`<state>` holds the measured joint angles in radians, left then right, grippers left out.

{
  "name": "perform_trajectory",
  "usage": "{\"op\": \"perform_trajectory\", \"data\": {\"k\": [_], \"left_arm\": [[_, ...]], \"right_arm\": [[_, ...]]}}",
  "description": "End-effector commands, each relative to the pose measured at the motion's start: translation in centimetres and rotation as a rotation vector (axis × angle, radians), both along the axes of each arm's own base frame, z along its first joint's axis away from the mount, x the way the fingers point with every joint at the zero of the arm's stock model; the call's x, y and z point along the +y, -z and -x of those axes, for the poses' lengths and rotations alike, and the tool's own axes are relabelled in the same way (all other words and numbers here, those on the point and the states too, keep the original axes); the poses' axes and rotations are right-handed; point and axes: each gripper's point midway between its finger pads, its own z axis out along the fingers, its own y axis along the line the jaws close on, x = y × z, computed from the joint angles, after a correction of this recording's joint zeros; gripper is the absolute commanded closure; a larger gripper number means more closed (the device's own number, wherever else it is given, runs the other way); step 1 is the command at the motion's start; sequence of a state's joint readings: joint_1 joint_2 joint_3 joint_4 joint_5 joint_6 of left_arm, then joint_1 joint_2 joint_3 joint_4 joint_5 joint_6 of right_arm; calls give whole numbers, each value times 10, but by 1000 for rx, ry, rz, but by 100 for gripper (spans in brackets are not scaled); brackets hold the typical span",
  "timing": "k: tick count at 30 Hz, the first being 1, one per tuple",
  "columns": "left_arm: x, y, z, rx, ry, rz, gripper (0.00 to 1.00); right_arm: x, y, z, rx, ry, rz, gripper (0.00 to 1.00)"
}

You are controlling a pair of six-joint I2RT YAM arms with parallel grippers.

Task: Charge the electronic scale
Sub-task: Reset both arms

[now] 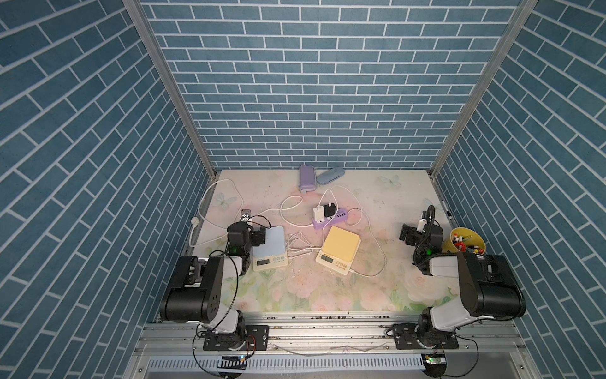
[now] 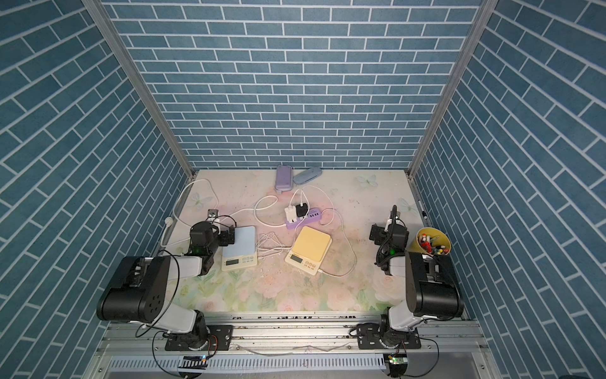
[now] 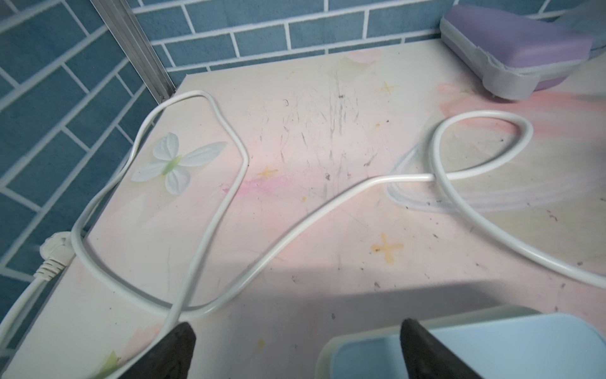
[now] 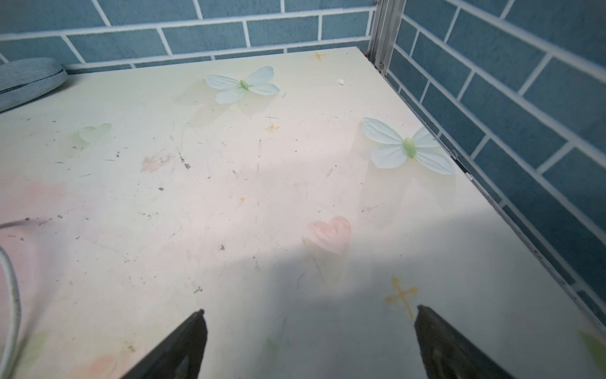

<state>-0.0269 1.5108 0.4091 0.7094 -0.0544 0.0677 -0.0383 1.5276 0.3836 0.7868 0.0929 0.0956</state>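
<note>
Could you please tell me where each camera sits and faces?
Both top views: high at the front, looking down over the table; left arm and right arm show.
Left wrist: on that arm, facing the back left corner, white cord; spread left fingers show.
Right wrist: on its arm, facing the back right corner; spread right fingers show.
Shared: left wrist and top views show the blue scale and purple case.

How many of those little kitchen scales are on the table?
2. The blue scale lies toward the left; the yellow scale sits mid-table, just in front of the purple power strip. None seems hidden.
</note>
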Motion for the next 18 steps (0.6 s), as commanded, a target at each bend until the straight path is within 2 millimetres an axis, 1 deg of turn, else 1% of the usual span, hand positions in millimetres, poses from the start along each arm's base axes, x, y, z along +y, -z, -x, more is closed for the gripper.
{"op": "perform_trajectory", "data": {"k": [1, 18], "left_arm": [[-4, -18, -9, -64, 27, 14, 0], [-7, -17, -9, -62, 26, -8, 0]], "right_arm": [[2, -15, -9, -49, -30, 26, 1], [2, -15, -9, -51, -30, 27, 1]]}}
